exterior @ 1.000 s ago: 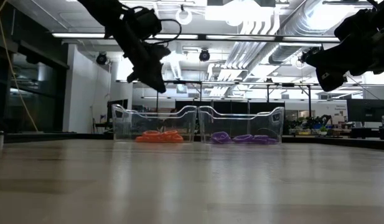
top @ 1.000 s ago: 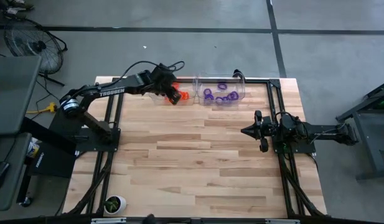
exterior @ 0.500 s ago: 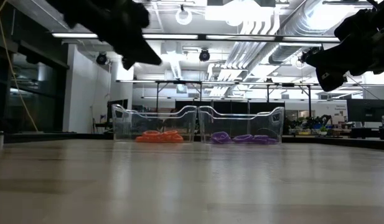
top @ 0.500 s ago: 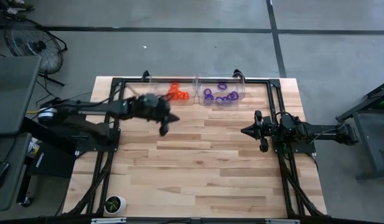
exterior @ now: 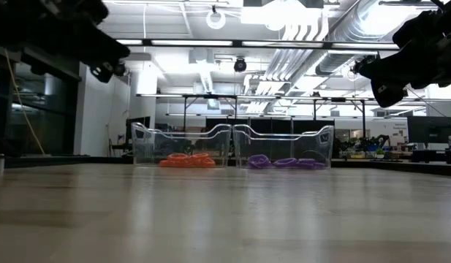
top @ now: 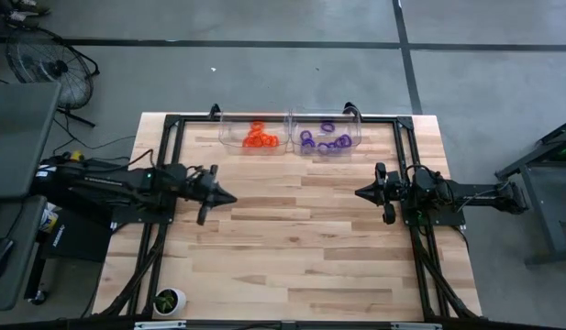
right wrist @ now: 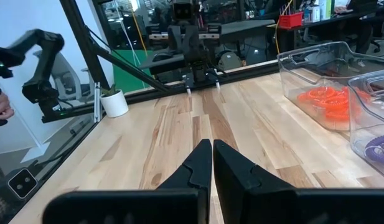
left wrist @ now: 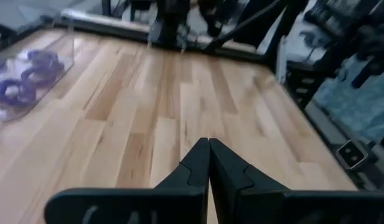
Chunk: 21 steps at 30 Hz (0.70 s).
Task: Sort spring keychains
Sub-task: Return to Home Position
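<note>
From above, the left pincer (top: 229, 198) and right pincer (top: 359, 193) hover over the plank desk (top: 292, 257). Both are well apart from the orange spring keychains (top: 260, 137) and purple spring keychains (top: 324, 141) lying in two clear bins (top: 360, 129). At desk level, a workshop with ceiling pipes (exterior: 313, 29) lies behind. Each wrist view shows its pincer pressed together, holding nothing. Risk seems slight: a low homeward swing could clip a bin.

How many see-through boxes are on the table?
2. Both sit side by side at the far edge of the table: the left box holds orange spring keychains, the right box holds purple spring keychains. None seems hidden.
</note>
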Available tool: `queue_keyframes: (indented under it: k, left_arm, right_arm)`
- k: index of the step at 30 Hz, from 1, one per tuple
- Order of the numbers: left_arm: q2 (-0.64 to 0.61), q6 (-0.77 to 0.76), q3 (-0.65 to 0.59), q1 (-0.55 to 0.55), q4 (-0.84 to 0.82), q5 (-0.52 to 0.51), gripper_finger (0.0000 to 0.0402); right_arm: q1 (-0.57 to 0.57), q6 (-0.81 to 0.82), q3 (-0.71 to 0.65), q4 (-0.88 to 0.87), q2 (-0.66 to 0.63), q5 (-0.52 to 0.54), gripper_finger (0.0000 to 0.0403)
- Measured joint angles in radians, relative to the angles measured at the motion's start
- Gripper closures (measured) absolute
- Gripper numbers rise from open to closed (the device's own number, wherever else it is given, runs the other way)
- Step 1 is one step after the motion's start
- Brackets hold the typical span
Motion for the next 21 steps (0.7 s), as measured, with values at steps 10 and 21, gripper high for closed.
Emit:
queue_keyframes:
  k: [10, 21]
  left_arm:
    - [-0.287, 0.001, -0.178, -0.010, 0.111, 0.013, 0.0401]
    - [-0.509, -0.007, -0.307, -0.010, 0.136, 0.019, 0.0401]
  right_arm:
    - [0.000, 0.000, 0.000, 0.000, 0.000, 0.000, 0.0391]
    - [0.000, 0.000, 0.000, 0.000, 0.000, 0.000, 0.0391]
